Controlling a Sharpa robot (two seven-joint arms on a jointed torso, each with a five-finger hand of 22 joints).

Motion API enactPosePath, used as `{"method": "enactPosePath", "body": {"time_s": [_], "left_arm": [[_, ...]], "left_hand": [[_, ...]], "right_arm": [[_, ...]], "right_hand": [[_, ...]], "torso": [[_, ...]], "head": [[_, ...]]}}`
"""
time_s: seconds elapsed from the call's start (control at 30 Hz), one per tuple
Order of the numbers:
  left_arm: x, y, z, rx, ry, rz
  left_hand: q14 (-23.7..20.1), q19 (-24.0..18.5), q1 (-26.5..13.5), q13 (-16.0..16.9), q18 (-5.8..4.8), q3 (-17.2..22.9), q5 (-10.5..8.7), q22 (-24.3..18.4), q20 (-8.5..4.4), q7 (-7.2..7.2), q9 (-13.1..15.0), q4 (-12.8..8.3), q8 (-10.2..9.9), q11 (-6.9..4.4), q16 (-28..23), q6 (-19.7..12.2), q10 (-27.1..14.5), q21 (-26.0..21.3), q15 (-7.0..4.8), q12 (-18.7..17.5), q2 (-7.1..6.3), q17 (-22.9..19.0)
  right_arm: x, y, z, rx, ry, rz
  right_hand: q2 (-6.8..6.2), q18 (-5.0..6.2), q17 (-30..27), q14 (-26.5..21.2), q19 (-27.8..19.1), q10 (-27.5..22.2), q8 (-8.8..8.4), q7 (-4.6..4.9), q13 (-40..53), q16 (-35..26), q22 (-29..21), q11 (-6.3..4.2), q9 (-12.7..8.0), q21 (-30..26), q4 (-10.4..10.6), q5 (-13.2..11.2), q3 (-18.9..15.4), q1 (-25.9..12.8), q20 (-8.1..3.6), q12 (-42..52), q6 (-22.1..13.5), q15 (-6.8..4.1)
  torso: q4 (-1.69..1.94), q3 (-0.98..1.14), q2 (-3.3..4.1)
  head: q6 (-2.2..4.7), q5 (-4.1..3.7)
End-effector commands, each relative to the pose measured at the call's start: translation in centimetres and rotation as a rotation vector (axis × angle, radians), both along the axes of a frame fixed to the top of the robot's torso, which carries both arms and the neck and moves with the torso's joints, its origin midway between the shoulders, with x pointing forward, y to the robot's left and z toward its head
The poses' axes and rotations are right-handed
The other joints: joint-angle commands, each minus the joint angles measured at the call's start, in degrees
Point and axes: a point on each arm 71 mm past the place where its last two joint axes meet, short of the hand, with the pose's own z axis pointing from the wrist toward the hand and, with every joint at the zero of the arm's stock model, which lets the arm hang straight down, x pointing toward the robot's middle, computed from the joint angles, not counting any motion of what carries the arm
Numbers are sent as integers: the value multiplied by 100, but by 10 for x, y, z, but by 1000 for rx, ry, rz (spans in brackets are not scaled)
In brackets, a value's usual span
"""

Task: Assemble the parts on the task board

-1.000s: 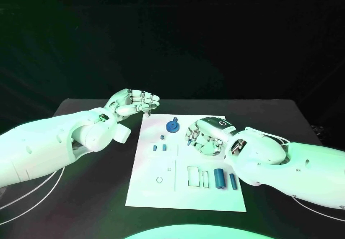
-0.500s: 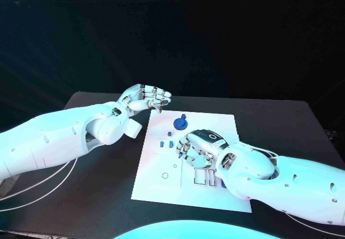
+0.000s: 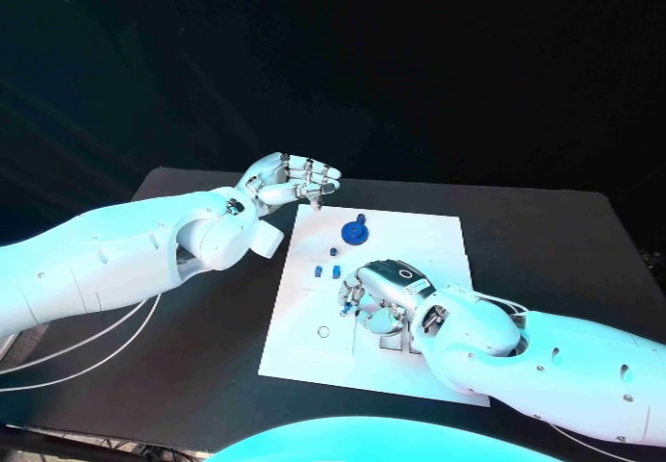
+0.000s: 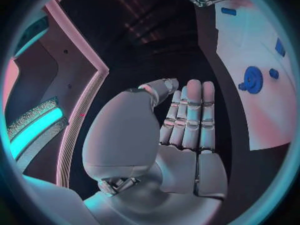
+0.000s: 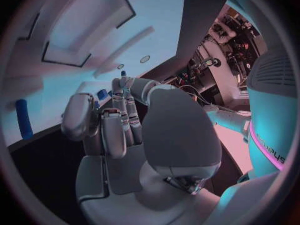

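Right hand [image 3: 380, 292] is over the middle of the board [image 3: 423, 236], palm down, fingers curled inward. A small blue part [image 5: 122, 74] stands at its fingertips [image 5: 119, 82] in the wrist view; whether it is pinched or merely touched cannot be told. Just beyond the fingers, two small blue pegs [image 3: 323, 271] stand on the board. A blue round part [image 3: 352, 231] lies farther out, toward the far edge. A blue cylinder [image 5: 23, 118] lies on the board beside the hand in the wrist view.

Left hand [image 3: 294, 180] is above the table [image 3: 555, 241] at the board's far left corner, part open with fingers loosely curled, grasping nothing visible. The round part lies near it, apart.
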Motion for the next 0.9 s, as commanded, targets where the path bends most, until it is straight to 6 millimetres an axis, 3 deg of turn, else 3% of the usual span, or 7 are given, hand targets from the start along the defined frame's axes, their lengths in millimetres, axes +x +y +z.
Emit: {"method": "enactPosePath", "body": {"time_s": [0.03, 0.9], "left_arm": [[0, -1, 3, -25, -18, 11], [1, 1, 2, -23, -3, 7]], "left_hand": [[-22, 5, -37, 1, 88, -32, 14, -13, 49, 21, -2, -1, -2, -9, -6, -47, -38, -29, 9, 11, 4, -2], [-20, 8, -99, 5, 89, -82, 4, -49, 62, 20, 1, 45, 7, -8, 4, -60, -68, -78, 16, 40, 3, 2]], "right_arm": [[-2, 2, -4, -20, -14, 6], [-3, 7, -11, -31, -37, -15]], "right_hand": [[45, -30, -11, 258, 5, 125, 28, -5, 5, -33, 636, -101, 6, -16, -1, 26, 26, -8, -15, 2, 27, -33], [42, -30, -15, 258, 5, 128, 26, -3, 7, -34, 638, -100, 14, -17, -18, 24, 32, -20, -14, -6, 23, -32]], "torso": [[2, 5, 2], [0, 3, 1]], "head": [[-12, 14], [-32, 19]]}}
